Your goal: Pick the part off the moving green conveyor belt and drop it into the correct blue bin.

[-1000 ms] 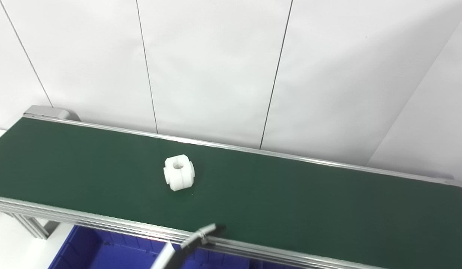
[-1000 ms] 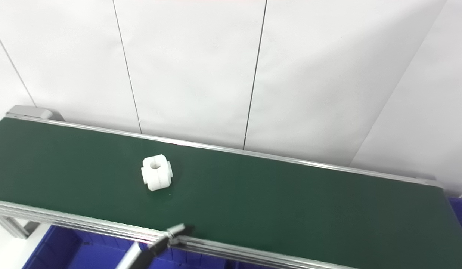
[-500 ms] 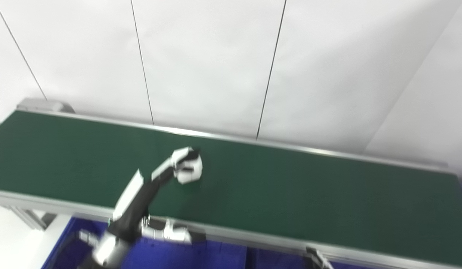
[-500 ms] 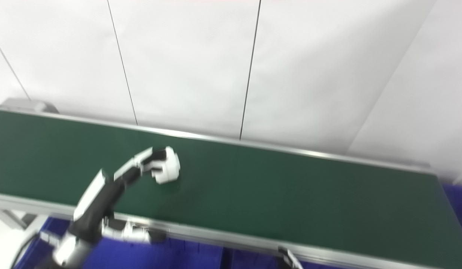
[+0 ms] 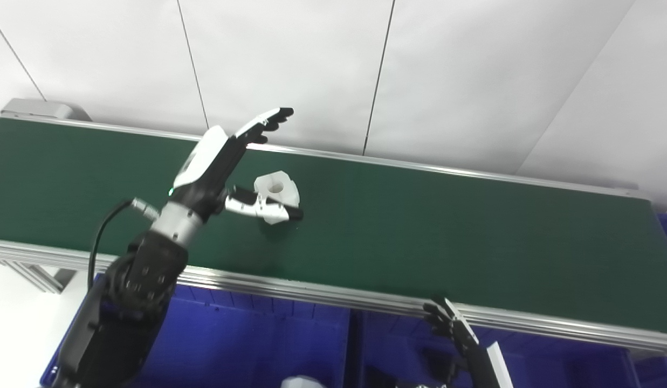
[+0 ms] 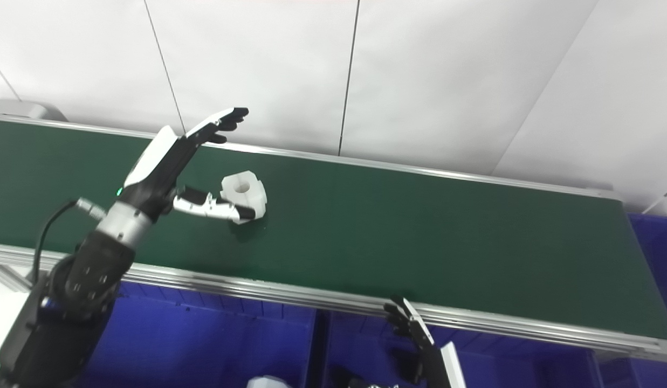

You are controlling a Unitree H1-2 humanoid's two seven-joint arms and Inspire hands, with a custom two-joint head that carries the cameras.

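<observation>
A white part with a round hole in its top lies on the green conveyor belt. My left hand is open just left of it. The fingers stretch up past the belt's far rail, and the thumb lies along the near side of the part, close to it or touching it. My right hand is low, in front of the belt's near rail and over the blue bins. Its fingers are spread and hold nothing.
Blue bins sit below the belt's near rail, with a divider between them. A white object shows at the bottom edge inside one bin. Another blue bin stands past the belt's right end. A white panelled wall is behind.
The camera has tilted down, so more of the bins shows. My left hand rose from the near rail to the part and opened wide beside it. The right hand has come into view.
</observation>
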